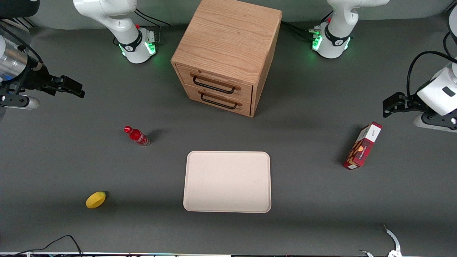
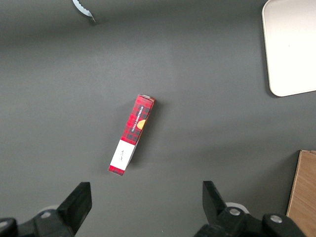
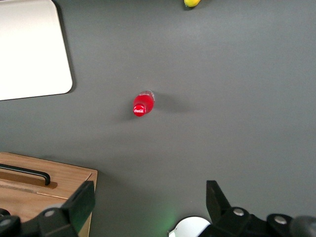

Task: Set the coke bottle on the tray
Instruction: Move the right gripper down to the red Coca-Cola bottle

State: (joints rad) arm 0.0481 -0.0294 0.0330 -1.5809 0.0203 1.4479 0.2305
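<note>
I see my gripper (image 1: 76, 89) spread wide and holding nothing, raised near the counter's (image 1: 321, 200) working-arm edge. The bottle (image 1: 137, 136) stands upright on the counter, apart from the tray (image 1: 227, 182), which lies nearer the front edge.

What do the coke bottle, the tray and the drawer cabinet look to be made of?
Coke bottle: likely glossy plastic or glass, with a clear base and shiny red cap.
Tray: matte cream, probably plastic or moulded fibre, no gloss.
Drawer cabinet: wood with visible grain, dark metal-looking handles.
The gripper is open, high above the table.
</note>
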